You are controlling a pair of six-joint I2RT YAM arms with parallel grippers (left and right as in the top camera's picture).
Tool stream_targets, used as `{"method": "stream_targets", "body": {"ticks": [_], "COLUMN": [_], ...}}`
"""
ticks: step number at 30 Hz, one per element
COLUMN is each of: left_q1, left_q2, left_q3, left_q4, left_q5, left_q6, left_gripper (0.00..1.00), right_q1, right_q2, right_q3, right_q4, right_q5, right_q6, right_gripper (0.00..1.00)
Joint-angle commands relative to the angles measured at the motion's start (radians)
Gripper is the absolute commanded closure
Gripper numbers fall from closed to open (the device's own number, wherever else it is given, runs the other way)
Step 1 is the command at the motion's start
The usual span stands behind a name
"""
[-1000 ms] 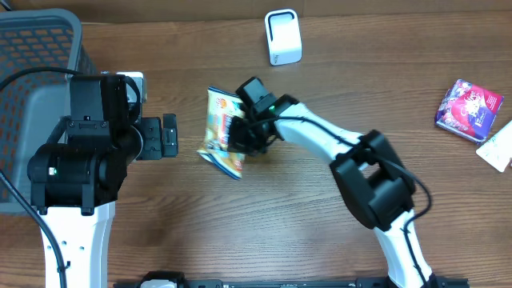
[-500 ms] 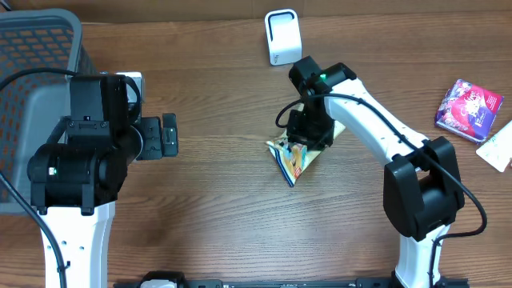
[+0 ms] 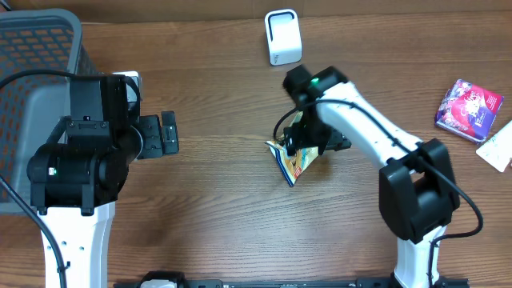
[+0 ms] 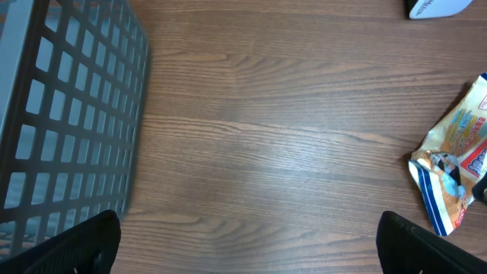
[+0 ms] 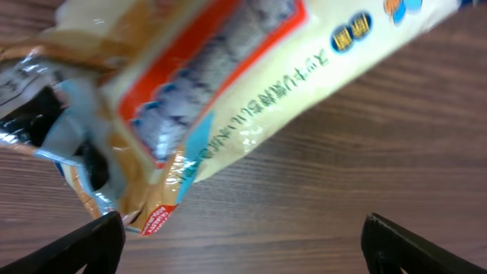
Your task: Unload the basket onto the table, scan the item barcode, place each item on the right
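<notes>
Wooden table [image 3: 208, 200]: right hand [image 5: 243, 243] wide open over snack bag [image 5: 228, 84]; left hand [image 4: 251, 243] open, empty.

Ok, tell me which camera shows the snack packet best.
Right wrist: the snack packet fills the upper frame, close enough to show its print, though blurred. Left wrist catches it at the right edge, cut off. Overhead shows it small, partly under the right arm.

You get no cleanly readable text here. Right wrist view, centre: the snack bag [image 5: 228, 84] carries a line of green Japanese-style characters along its pale side, too blurred to make out. Upper right of that frame: a blue round badge [image 5: 351, 32] with two yellow characters, also unreadable. Overhead, far right: the pink box [image 3: 470, 110] has print too small to read.
</notes>
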Motion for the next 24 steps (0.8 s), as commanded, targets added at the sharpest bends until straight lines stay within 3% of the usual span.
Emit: {"method": "stream_targets", "body": {"ticks": [1,11,17,24], "left_q1": [0.007,0.007,0.007,0.007], "left_q2": [-0.014,-0.014,-0.014,-0.014], "left_q3": [0.018,0.018,0.018,0.018], "left_q4": [0.012,0.031,0.078,0.082], "left_q5": [-0.01,-0.122,-0.115,-0.115], "left_q6": [-0.013,-0.006,-0.017,-0.017], "left_gripper": [0.0,0.0,0.0,0.0], "right_q1": [0.118,0.266,0.281,0.39], "right_q2": [-0.021,-0.02,-0.02,-0.021], "right_q3": [0.007,-0.043,-0.176,-0.215], "right_q4": [0.019,0.078,0.211,0.192], "right_q5": [0.214,0.477,0.524,0.565], "right_q6": [-0.046,0.138,0.15,0.185], "right_gripper": [0.0,0.0,0.0,0.0]}}
